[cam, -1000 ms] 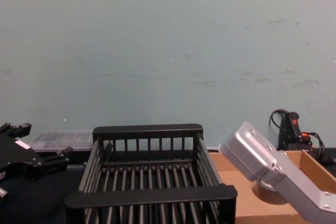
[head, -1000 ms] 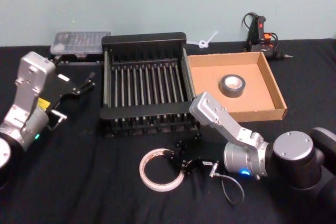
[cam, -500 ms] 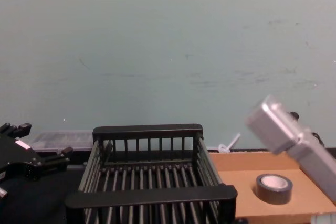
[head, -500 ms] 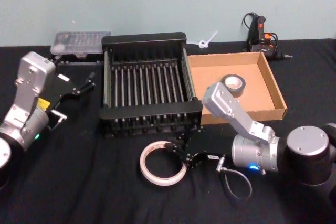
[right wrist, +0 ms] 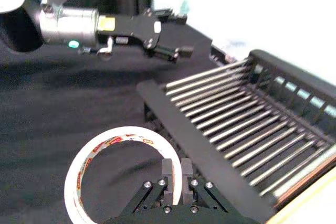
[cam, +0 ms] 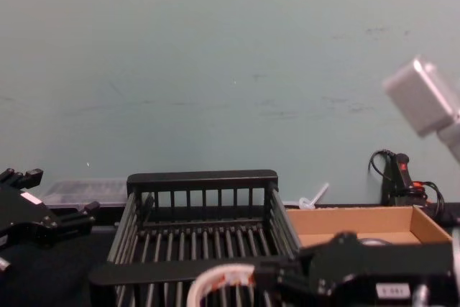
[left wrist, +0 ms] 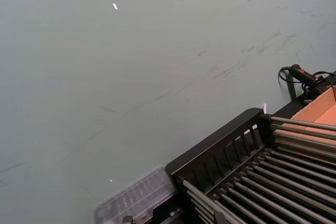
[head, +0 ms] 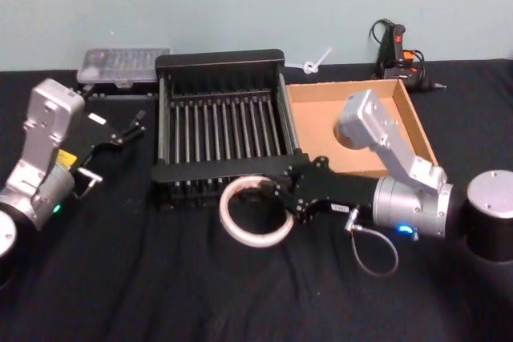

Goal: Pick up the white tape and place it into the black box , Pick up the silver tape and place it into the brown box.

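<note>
The white tape [head: 255, 211] is held up off the black cloth, right in front of the near rim of the black box [head: 220, 122]. You can see your right gripper [head: 280, 195] squeezing the ring's right-hand edge, with the two fingers pressed close together on the thin band. In the right wrist view the fingers [right wrist: 168, 174] pinch the ring where it is nearest the camera, and the rest of the white tape [right wrist: 118, 169] sticks out past them with red print on its inside. From the chest view the top of the white tape [cam: 219, 278] peeks up just in front of the black box [cam: 205, 224], and the right gripper [cam: 269, 278] is beside it.

The brown box [head: 405, 138] sits touching the right side of the black box. Your right arm blocks the middle of it in the head view, and the chest view gives just a sliver of something grey, so you cannot really make out the silver tape there.

Your left gripper [head: 128, 130] hangs off to the left of the black box, near a clear plastic case [head: 123, 66]. Its fingers are spread apart and hold nothing. A black glue gun [head: 398, 50] lies behind the brown box by the wall.
</note>
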Controlling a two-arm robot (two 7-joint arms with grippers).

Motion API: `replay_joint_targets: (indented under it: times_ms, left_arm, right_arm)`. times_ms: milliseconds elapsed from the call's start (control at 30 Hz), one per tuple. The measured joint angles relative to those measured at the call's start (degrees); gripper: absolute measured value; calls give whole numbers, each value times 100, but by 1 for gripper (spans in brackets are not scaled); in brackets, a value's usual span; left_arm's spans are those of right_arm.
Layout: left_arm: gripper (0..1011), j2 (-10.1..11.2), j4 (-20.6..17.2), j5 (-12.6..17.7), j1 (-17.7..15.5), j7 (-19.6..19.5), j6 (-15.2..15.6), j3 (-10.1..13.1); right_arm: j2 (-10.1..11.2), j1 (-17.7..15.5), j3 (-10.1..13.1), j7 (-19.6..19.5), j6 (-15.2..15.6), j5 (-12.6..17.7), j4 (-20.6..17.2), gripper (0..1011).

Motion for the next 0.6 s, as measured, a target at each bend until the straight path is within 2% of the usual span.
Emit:
replay_joint_targets:
  times_ms: [367, 600]
  left_arm:
    - [1001, 0, 0, 0, 0, 0, 0, 0]
    - [1001, 0, 0, 0, -1, 0, 0, 0]
  right_arm:
    - [-108, 244, 122, -164, -72, 179, 114, 103]
    - [-340, 468, 188, -517, 45, 183, 366, 104]
